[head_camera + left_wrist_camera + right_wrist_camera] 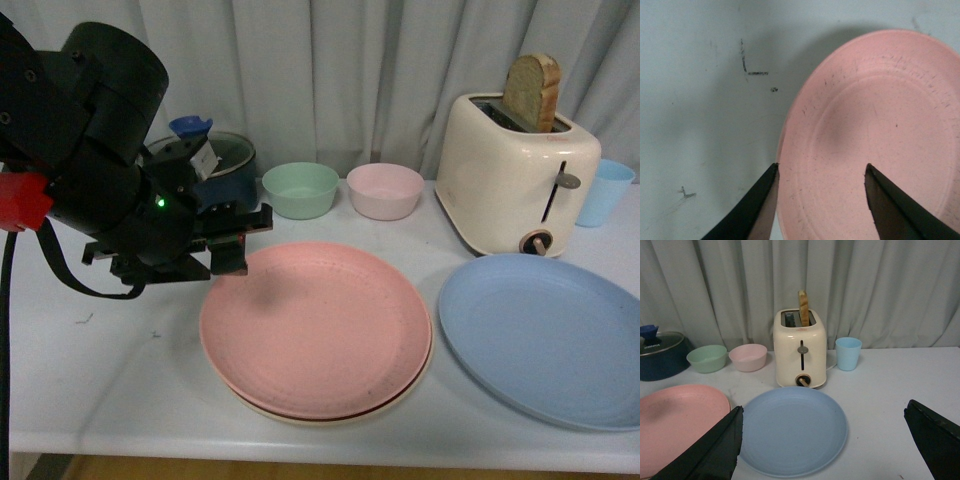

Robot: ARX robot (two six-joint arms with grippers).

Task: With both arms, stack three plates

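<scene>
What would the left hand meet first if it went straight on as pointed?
Probably the rim of the pink plate: the open left hand straddles it, one finger over plate, one over bare table. Height is unclear.

The cream plate lies almost wholly hidden under the pink plate, with only a thin rim showing at the near side. The light blue plate is cut off at the right edge of the front view. The left arm runs off the left edge and covers part of the dark pot behind it.
</scene>
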